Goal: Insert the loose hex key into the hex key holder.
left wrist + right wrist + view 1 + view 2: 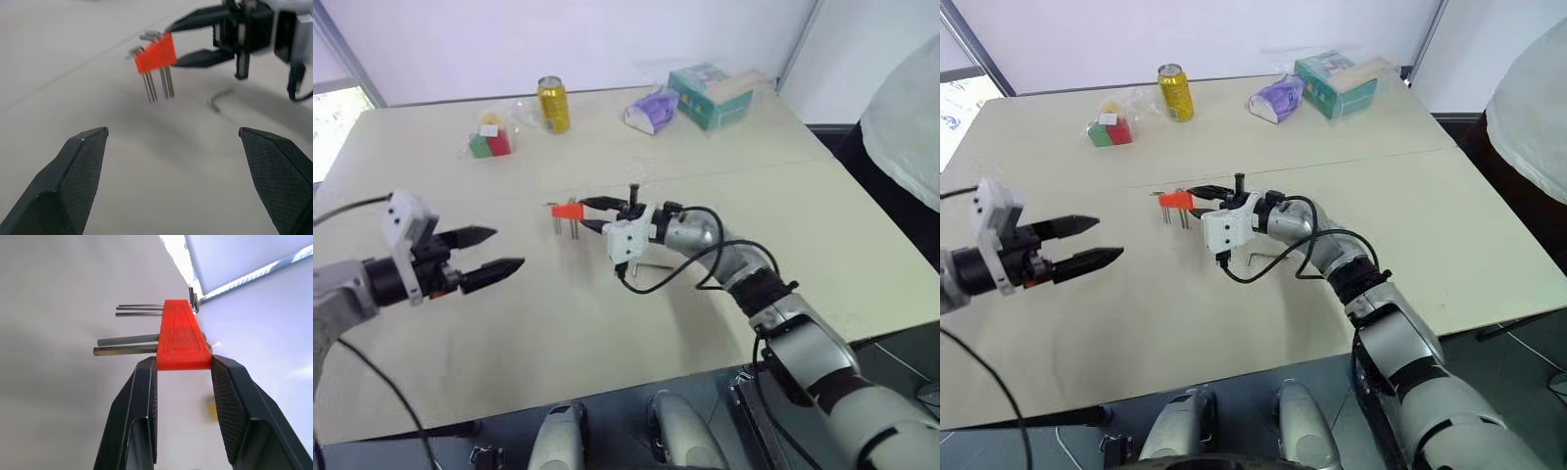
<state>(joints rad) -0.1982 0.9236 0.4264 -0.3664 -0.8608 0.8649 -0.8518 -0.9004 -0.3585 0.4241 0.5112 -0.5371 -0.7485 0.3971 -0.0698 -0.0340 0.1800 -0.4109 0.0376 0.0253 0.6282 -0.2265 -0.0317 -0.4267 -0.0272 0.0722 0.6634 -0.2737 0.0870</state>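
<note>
Holding the hex key holder [567, 210] still matters now, so the right gripper [593, 213] should keep its squeeze. It reaches level toward nine o'clock. The left gripper [499, 251] hangs wide open, holding nothing. The loose hex key [653, 264] lies on the table [607, 333], under the right wrist.

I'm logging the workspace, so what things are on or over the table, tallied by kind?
Hex key holder, held in the right hand: 1
Loose hex key: 1
Yellow can: 1
Bag of blocks: 1
Purple packet: 1
Tissue box: 1
Total: 6
</note>
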